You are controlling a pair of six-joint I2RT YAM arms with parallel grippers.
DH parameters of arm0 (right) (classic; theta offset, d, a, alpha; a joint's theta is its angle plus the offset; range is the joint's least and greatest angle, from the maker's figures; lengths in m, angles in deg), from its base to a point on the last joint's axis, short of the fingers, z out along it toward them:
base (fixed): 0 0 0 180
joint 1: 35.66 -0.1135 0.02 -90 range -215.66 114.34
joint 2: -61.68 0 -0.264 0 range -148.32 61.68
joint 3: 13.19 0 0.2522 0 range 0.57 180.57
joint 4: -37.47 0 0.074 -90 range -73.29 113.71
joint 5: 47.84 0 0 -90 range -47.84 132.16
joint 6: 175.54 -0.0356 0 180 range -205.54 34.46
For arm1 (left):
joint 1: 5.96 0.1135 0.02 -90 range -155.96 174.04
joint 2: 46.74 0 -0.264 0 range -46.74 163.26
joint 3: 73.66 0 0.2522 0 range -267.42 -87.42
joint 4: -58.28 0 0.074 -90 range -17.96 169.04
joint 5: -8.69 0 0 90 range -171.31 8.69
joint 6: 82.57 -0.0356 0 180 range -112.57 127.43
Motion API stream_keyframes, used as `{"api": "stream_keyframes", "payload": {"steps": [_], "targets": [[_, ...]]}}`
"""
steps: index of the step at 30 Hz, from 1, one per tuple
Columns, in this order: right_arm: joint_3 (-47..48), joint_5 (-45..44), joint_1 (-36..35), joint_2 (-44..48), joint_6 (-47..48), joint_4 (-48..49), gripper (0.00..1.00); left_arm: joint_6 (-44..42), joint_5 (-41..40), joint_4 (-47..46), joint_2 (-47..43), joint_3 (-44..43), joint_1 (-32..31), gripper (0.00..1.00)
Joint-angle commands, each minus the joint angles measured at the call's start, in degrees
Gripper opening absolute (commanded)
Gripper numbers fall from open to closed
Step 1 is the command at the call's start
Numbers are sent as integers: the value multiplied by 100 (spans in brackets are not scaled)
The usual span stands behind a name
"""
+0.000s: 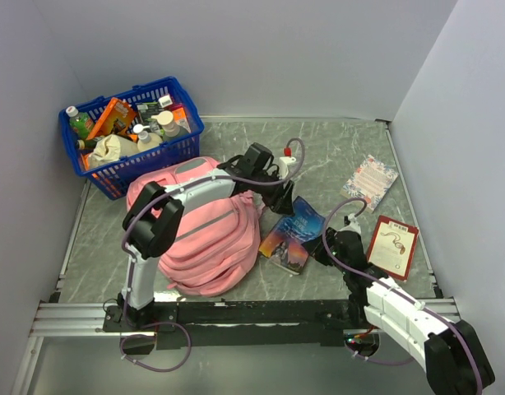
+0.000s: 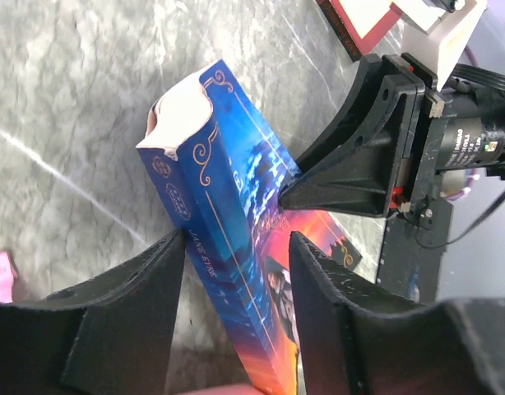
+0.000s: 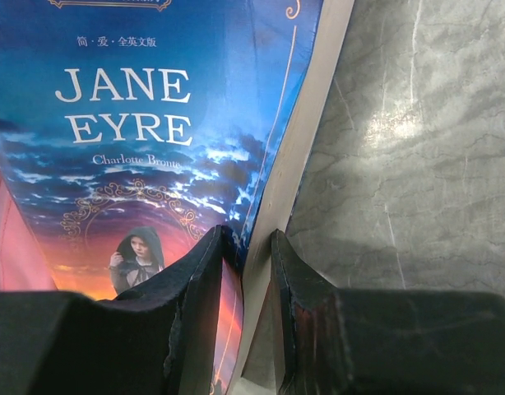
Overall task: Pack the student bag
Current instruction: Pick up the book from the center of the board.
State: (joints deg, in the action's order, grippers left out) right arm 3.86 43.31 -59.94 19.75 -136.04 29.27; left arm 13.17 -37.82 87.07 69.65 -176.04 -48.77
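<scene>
Overhead first: the student bag [image 1: 207,239] lies slumped on the desk [image 1: 335,148], left of centre, just in front of the blue basket [image 1: 129,132] of bottles and packets. My left arm reaches across the bag, with the left tool [image 1: 287,191] above the book [image 1: 295,232]. The right tool [image 1: 333,239] meets that book's right edge. Beyond it lie a floral card [image 1: 369,181] and a red-framed booklet [image 1: 392,245].

Left wrist now: the left tool [image 2: 236,247] is spread, a finger on either side of the book [image 2: 236,222], which is tipped up on its edge, spine towards me. I can't tell whether either finger touches it. Opposite, the right tool [image 2: 294,193] clamps the far edge. Grey desk [image 2: 71,123] lies behind.

Right wrist: the right tool [image 3: 246,247] pinches the book [image 3: 154,123] at its page edge, "JANE EYRE" on the cover. A sliver of the pink bag [image 3: 2,247] shows at the left, with the desk [image 3: 400,164] on the right.
</scene>
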Motion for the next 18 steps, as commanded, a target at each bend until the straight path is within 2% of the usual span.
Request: {"api": "stream_keyframes", "payload": {"steps": [1,4,7,8,11,13,14,18], "targets": [[-206,158,-192,-130,84,745,0,-63,908,-53,225,-24,-1001,56],[-241,123,-192,-384,-3,762,0,-108,872,-17,374,-59,-1045,54],[-276,79,-175,-683,-135,832,0,-55,1030,-70,462,-42,-1054,41],[-294,61,-192,-746,-170,841,0,-20,1196,-174,463,-15,-1063,33],[-303,-44,-192,-852,-337,736,0,138,1530,-438,410,143,-1063,24],[-303,-97,-209,-730,-452,770,0,226,1777,-527,357,257,-1089,28],[-303,-97,-227,-659,-495,710,0,217,1838,-527,366,275,-1133,34],[-154,-361,-245,-544,-426,332,0,-2,2014,-220,585,161,-1265,34]]}}
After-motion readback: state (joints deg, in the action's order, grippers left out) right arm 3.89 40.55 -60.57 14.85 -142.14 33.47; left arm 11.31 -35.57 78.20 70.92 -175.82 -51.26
